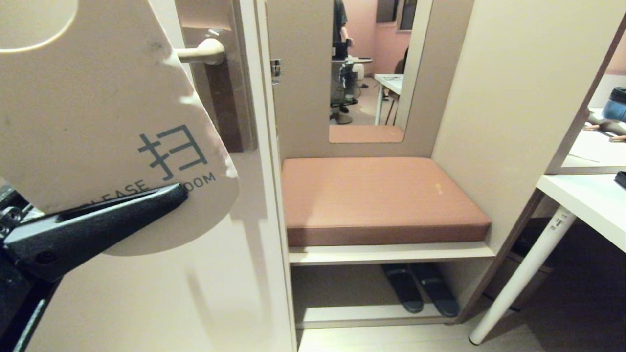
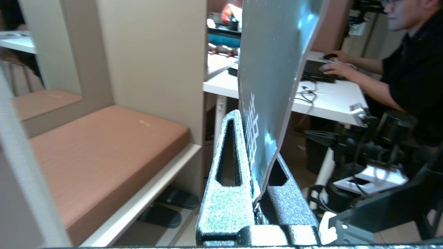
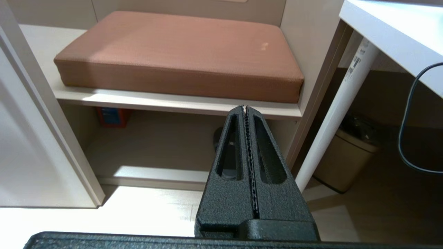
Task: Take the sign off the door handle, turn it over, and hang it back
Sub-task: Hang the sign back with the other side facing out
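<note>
Left gripper [image 1: 161,198] jaws clamped on the sign's [image 1: 98,122] lower end, white face showing, left of frame beside door handle [image 1: 203,53], right gripper [image 3: 245,108] jaws together, empty.

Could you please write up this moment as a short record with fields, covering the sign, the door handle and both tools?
sign: off the handle, held up close to the head camera, white face with "PLEASE ... ROOM" toward it
sign, other face: blue-grey, seen from the left wrist
left tool: shut on the sign's lower end
right tool: shut, empty, pointing toward the cushioned bench
door handle: bare, nothing hanging on it
task stage: sign not yet rehung
</note>
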Controlling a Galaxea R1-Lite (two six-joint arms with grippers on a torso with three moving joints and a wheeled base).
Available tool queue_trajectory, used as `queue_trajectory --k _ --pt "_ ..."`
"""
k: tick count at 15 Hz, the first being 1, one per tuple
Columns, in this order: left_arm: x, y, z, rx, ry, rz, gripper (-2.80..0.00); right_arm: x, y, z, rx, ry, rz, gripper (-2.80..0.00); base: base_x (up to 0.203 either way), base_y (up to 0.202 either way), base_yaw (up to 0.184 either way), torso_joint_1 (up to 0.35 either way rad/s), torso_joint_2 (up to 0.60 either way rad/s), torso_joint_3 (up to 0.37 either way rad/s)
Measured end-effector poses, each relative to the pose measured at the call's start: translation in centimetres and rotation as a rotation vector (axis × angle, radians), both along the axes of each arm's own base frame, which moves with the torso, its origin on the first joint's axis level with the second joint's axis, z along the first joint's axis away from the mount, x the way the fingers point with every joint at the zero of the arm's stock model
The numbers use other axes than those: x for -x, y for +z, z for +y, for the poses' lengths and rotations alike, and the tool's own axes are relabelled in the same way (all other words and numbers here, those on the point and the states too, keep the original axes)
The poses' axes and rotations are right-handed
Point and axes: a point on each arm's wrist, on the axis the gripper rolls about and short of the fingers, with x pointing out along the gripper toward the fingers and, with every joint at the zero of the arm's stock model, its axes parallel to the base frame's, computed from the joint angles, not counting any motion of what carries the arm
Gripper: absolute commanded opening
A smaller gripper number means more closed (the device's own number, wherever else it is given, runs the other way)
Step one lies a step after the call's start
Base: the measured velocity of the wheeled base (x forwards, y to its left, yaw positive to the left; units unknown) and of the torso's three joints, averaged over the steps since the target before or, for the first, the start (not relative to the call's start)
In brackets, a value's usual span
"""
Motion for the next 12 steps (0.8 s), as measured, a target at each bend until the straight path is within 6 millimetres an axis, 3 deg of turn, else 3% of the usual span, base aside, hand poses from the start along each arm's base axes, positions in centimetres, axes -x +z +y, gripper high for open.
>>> queue_trajectory --k 7,12 --pt "-1.2 0.2 2.4 0.008 0.211 -0.011 -2.80 0.1 0.0 0.0 0.000 0.001 -0.013 -2.80 0.000 0.000 0.000 0.000 0.00 0.000" --pt "-2.0 -0.7 4.7 -0.009 0.410 0.015 -2.80 0.1 0.0 0.0 0.000 0.000 -0.013 -2.80 0.000 0.000 0.000 0.000 0.00 0.000"
